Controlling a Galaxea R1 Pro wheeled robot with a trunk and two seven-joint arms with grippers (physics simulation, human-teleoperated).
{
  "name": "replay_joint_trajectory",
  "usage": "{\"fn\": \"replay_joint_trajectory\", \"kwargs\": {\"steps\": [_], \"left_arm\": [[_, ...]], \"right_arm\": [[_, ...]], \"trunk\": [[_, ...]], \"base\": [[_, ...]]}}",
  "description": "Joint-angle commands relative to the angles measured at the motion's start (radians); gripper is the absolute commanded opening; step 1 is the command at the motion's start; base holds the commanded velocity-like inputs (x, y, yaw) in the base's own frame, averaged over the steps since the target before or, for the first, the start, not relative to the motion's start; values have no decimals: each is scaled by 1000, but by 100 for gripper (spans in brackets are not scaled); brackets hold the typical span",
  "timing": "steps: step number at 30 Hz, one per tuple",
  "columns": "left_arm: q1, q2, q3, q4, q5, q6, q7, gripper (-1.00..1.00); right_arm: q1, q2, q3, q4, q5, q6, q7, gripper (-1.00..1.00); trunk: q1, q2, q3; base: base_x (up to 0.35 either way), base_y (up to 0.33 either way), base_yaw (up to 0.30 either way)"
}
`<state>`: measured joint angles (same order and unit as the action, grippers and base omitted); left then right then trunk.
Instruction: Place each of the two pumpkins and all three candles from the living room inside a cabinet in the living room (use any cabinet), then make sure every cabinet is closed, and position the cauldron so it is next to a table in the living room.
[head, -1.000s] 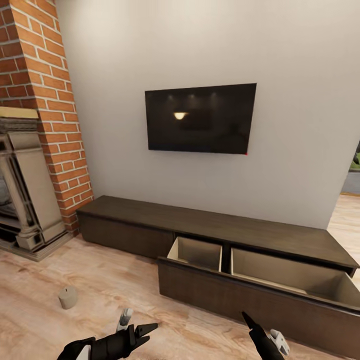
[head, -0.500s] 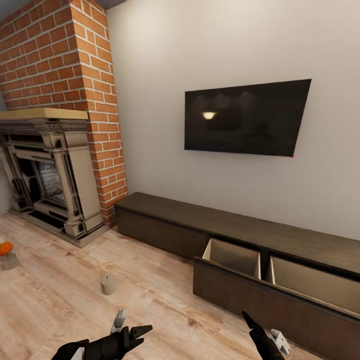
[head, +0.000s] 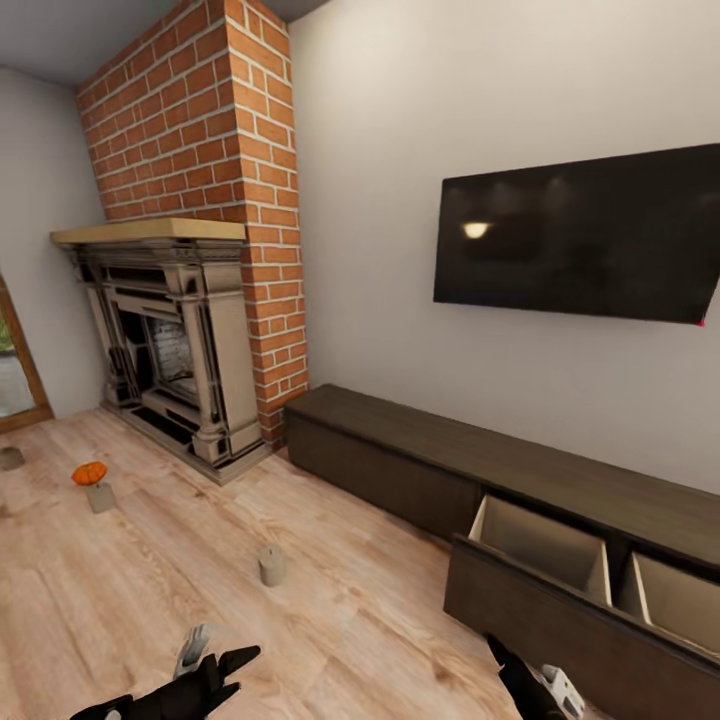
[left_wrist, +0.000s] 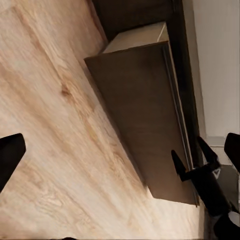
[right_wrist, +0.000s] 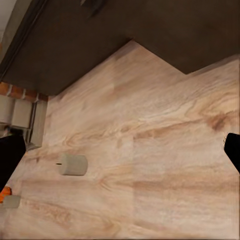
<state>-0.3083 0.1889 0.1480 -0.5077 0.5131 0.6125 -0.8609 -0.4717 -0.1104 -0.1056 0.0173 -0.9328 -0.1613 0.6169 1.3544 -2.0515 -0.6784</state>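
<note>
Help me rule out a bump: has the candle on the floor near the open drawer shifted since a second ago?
No. The candle keeps its spot on the floor before the cabinet; it is the camera that has swung left, toward the fireplace.

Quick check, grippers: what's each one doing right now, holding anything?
Left gripper: open, holding nothing.
Right gripper: open by its wrist view, fingers wide apart, nothing between them.
</note>
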Motion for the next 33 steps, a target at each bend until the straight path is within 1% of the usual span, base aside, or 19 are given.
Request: {"fn": "replay_joint_trajectory", "kwargs": {"steps": [1, 2, 3, 4, 6, 7, 8, 10, 13, 14, 15, 17, 21, 24, 27, 29, 30, 31, 33], "left_arm": [[-1, 0, 9, 1, 4, 7, 9, 100], [0, 1, 23, 1, 4, 6, 33, 100], [-1, 1, 26, 2, 4, 5, 40, 100], [0, 1, 33, 2, 4, -2, 62, 100], [0, 0, 38, 2, 4, -13, 92, 100], [-1, 1, 40, 3, 4, -16, 106, 100], [-1, 1, 41, 2, 5, -18, 119, 100], [-1, 2, 43, 3, 5, -20, 138, 100], [-1, 4, 45, 2, 5, -22, 148, 100], [-1, 5, 51, 2, 5, -22, 150, 100], [-1, 6, 66, 2, 5, -22, 151, 100], [0, 8, 101, 3, 3, -22, 152, 100], [0, 13, 135, 4, 1, -22, 155, 100], [0, 22, 143, 19, 3, -22, 175, 100], [0, 28, 147, 33, 4, -22, 191, 100], [0, 31, 148, 36, 4, -22, 194, 100], [-1, 32, 148, 37, 4, -22, 195, 100], [-1, 33, 148, 38, 4, -22, 196, 100], [0, 33, 148, 38, 5, -22, 196, 100]], "right_arm": [[-1, 0, -8, 1, 6, -3, -8, 100], [-1, 1, -6, -1, 9, -4, -52, 100], [-1, 1, -6, -2, 10, -4, -69, 100], [-1, 2, 2, -6, 20, -4, -127, 100], [-1, 5, 30, -9, 50, -5, -220, 100], [-1, 11, 47, -10, 70, -5, -268, 100], [-1, 24, 62, -10, 89, -5, -314, 100], [-1, 57, 85, -11, 120, -2, -392, 100], [-1, 115, 121, -11, 164, 1, -483, 100], [-1, 132, 135, -11, 178, 2, -512, 100], [-1, 147, 148, -12, 191, 4, -544, 100], [-2, 165, 166, -17, 206, 6, -591, 100], [-2, 179, 187, -63, 214, 8, -622, 100], [-2, 186, 200, -84, 214, 9, -630, 100], [-2, 192, 205, -93, 215, 8, -632, 100], [-3, 209, 206, -96, 216, 7, -633, 100], [-4, 231, 207, -100, 219, 7, -633, 100], [-5, 244, 209, -105, 226, 7, -635, 100], [-6, 257, 215, -112, 250, 7, -643, 100]], "trunk": [[0, 0, -1], [0, 0, -2], [0, 0, -2], [0, 0, -2], [0, 0, -4], [0, 0, -5], [0, 0, -6], [0, 0, -7], [0, 0, -11], [0, 0, -12], [0, 0, -13], [0, 0, -15], [0, 0, -20], [0, 0, -24], [0, 0, -28], [0, 0, -31], [0, 0, -32], [0, 0, -34], [0, 0, -36]], "base": [[252, 34, 293], [259, 18, 289], [261, 14, 287], [265, 7, 281], [269, 4, 275], [274, 2, 269], [279, 1, 264], [284, 1, 256], [288, 0, 244], [288, 0, 238], [276, 0, 235], [255, 0, 227], [276, 0, 214], [317, 0, 192], [331, 0, 173], [335, 0, 165], [335, 0, 166], [336, 0, 167], [334, 0, 168]]}}
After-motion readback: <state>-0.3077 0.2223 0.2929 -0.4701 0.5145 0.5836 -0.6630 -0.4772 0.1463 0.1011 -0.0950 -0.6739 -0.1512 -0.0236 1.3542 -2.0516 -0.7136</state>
